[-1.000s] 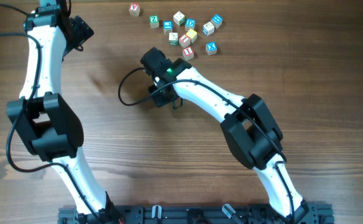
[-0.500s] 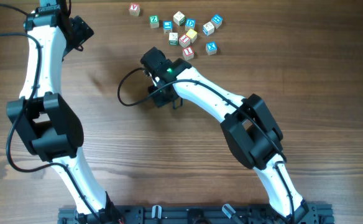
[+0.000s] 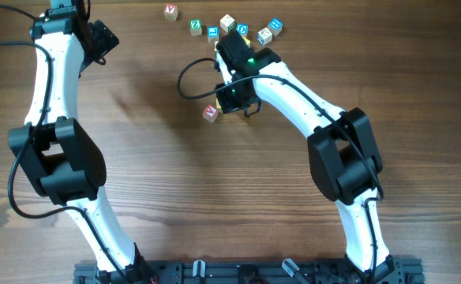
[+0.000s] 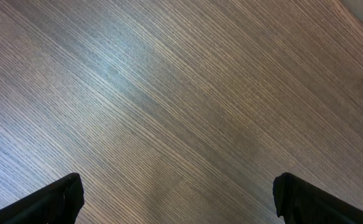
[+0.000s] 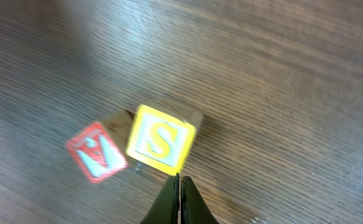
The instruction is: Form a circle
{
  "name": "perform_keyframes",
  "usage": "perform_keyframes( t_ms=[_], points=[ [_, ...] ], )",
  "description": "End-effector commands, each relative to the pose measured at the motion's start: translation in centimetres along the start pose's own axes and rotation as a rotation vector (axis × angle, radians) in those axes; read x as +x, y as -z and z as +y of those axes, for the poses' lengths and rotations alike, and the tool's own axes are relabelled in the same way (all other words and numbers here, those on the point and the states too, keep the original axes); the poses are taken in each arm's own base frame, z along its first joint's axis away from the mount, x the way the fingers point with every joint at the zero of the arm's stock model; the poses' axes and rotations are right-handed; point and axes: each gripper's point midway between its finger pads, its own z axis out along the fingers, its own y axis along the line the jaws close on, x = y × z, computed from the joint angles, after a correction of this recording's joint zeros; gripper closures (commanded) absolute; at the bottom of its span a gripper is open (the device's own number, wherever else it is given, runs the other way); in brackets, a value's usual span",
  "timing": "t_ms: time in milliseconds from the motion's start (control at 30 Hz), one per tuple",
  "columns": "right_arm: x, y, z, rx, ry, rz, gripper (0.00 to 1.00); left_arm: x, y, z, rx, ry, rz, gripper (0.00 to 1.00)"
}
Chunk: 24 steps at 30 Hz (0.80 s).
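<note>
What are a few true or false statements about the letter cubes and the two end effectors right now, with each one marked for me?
1. The right end effector has its jaws shut. True.
2. The left end effector holds a cube. False: it is open above the bare wooden table, with nothing between its fingers.
3. The yellow-faced wooden cube shows the letter S on top. True.
4. The red-faced wooden cube is stacked on the yellow cube. False: both lie on the table, the red one beside the yellow one.
</note>
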Motion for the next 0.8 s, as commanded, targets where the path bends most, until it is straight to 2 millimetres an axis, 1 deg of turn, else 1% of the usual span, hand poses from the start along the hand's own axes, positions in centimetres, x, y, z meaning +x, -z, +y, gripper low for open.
perform_keyframes(
  t_ms=[0,100,200,433,567,767],
  points=[
    [1.9,-0.4,0.9,-0.035,0.017,0.041,0.96,-0.5,0.4,0.1,-0.004,-0.002,-0.017,0.00],
    [3.6,-1.5,1.1,-0.055,0.010,0.083,0.96,-0.5,0.4,0.1,-0.004,-0.002,-0.017,0.00],
    [4.2,-2.0,1.5,-0.087,0.009,0.097,0.96,-0.5,0.4,0.1,-0.004,-0.002,-0.017,0.00],
    [3.0,-2.1,1.9,-0.100,0.003,0.046,0.96,-0.5,0.4,0.1,-0.004,-0.002,-0.017,0.00],
    [2.3,-2.0,2.8,-0.146,0.012,0.023,0.96,-0.5,0.4,0.1,-0.004,-0.002,-0.017,0.00],
    [2.2,-2.0,2.9,-0.150,0.014,0.015,0.96,-0.5,0.4,0.1,-0.004,-0.002,-0.017,0.00]
  ],
)
